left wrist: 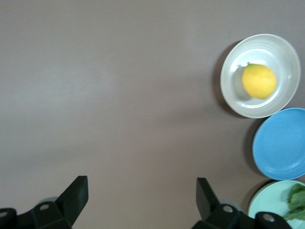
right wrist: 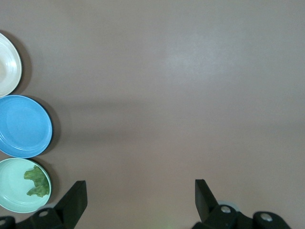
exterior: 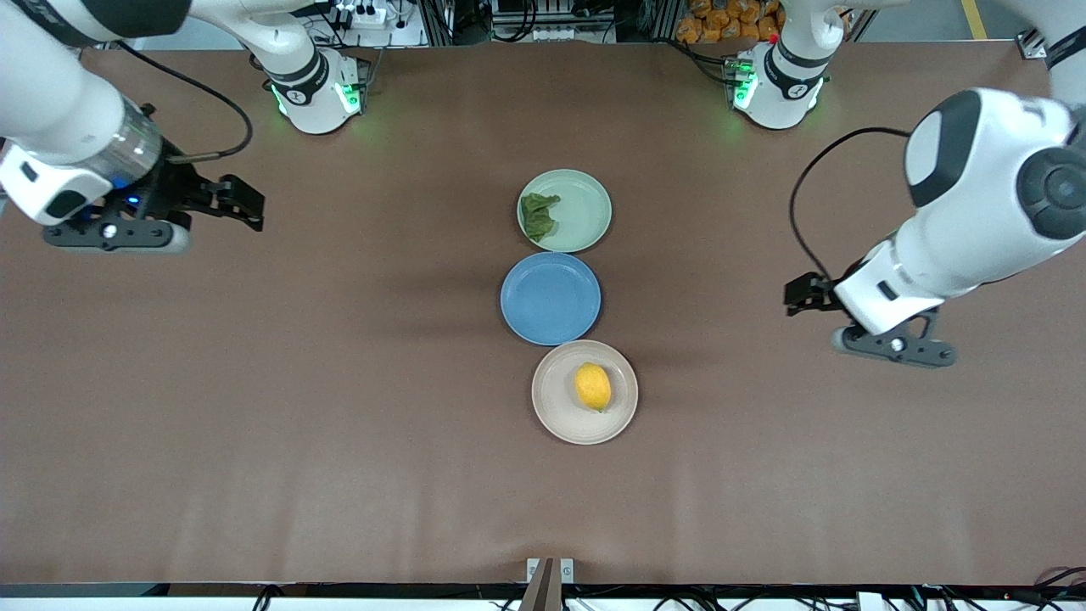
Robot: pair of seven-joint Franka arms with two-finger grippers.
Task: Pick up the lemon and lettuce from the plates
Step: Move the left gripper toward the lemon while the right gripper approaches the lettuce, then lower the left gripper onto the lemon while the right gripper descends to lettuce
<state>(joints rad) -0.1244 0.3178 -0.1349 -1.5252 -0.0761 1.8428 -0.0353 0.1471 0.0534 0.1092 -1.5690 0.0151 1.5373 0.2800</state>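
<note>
A: Brown matte table covering (exterior: 339,382), lying flat under everything. Sitting in a row down the middle: pale green plate (exterior: 585,191) farthest from the front camera, blue plate (exterior: 551,299) between, beige plate (exterior: 560,407) nearest. Blue and beige rims touching or nearly so; hard telling which.

B: Holding what?

A: Lettuce (exterior: 539,216) lying in the pale green plate, crumpled, toward the right arm's end of it. Lemon (exterior: 592,387) resting in the beige plate, about at the middle. Blue plate carrying nothing.

B: And the grippers?

A: Left gripper (exterior: 802,293) hanging over bare covering toward the left arm's end of the table, well apart from the plates, jaws spread wide, grasping nothing. Right gripper (exterior: 246,204) hanging over bare covering toward the right arm's end, jaws likewise spread, also grasping nothing. Both arms moving.

B: Showing the same from the wrists?

A: Yes. Black fingers (left wrist: 76,193) standing wide apart in the left wrist view, only covering between them; same for the fingers (right wrist: 76,195) in the right wrist view.

B: Any writing or brand marks?

A: Nothing legible on plates or arms.
</note>
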